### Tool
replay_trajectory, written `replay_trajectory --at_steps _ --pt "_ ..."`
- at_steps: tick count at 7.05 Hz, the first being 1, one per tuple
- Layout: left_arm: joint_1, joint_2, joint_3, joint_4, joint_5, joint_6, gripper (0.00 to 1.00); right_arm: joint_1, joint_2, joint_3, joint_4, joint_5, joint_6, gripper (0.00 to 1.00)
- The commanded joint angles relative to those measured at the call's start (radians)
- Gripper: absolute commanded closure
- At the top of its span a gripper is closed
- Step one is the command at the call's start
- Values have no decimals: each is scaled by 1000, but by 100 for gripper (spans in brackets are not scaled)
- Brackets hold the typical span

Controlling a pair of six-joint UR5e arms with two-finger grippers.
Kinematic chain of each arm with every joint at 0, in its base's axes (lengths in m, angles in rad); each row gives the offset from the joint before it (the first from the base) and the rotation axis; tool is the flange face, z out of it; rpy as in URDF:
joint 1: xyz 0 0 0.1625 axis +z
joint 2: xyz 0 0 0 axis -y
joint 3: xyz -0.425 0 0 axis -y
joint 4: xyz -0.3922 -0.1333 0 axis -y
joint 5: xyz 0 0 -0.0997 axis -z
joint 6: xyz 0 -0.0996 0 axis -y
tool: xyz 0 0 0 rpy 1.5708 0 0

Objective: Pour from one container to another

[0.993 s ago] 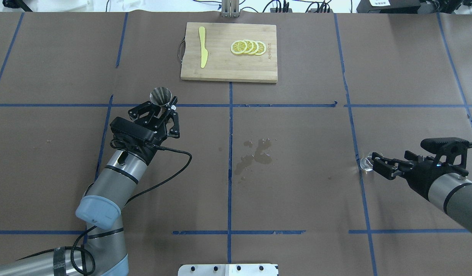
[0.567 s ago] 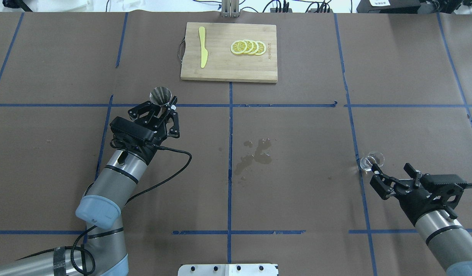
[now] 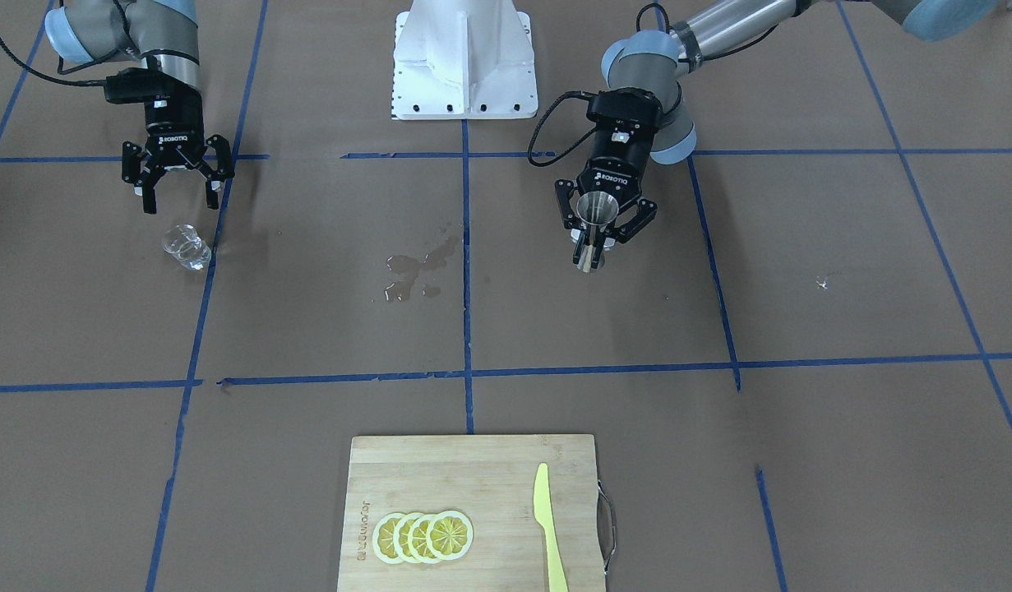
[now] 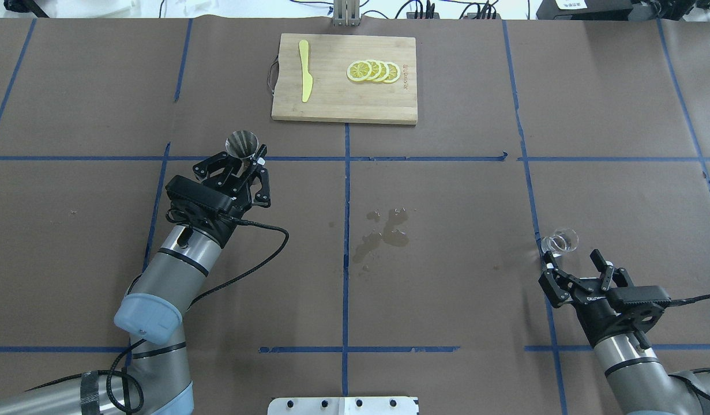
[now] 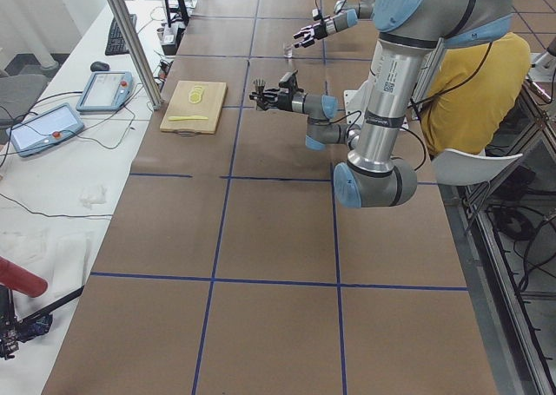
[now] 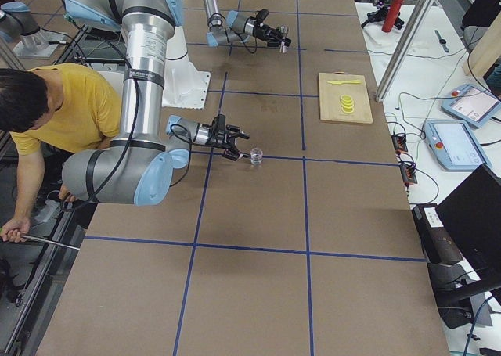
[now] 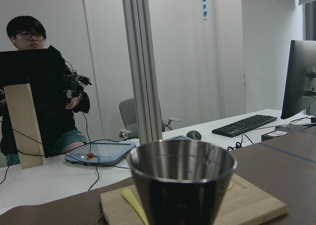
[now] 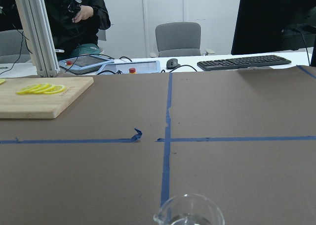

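Here, front-facing: the left gripper (image 3: 592,242) is clamped on the jigger (image 3: 595,210). The right gripper (image 3: 182,205), fingers spread, hangs just behind the measuring cup (image 3: 186,246).

Overhead: the cup stands untouched beside 1 blue tape line (image 4: 530,196).

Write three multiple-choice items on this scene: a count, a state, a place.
1. How many yellow lemon slices lie on the rectangular wooden cutting board? A two; B four; C six.
2. The right gripper, near the small clear glass measuring cup, is: A open; B shut on the cup; C shut on the board.
3. Where is the shiny hourglass-shaped steel jigger? A on the board; B between the left gripper's fingers; C beside the cup.
Key: B, four overlapping slices show; A, jaws spread, clear of the cup; B, fingers flank the jigger.
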Motion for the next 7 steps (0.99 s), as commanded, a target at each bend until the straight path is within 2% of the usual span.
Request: replay_trajectory --at_steps 1,4,7 --pt "0 -9 0 2 0 0 100 2 45 -82 0 -2 0 3" --pt "0 -12 0 3 0 0 100 20 48 -86 -3 7 0 3" --pt "0 -13 0 3 0 0 100 43 89 -145 -2 10 0 3"
